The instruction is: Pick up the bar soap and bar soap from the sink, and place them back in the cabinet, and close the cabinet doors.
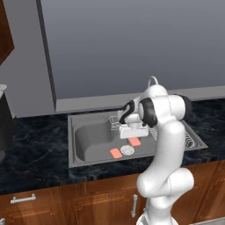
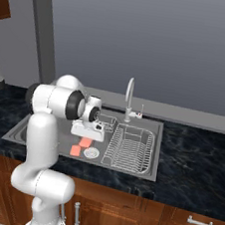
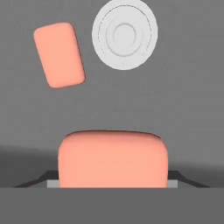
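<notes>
2 soaps: near soap held up in the gripper, far soap apart, sink floor beside the drain. Gripper clenched on the near soap.

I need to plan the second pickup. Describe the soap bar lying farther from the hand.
The far bar is a small flat salmon-pink block with rounded corners, plain and matte. It lies flat on the grey sink floor, beside the round drain without touching it, and turned askew to the near bar. Nothing rests on it; the hand holds the near bar.
</notes>
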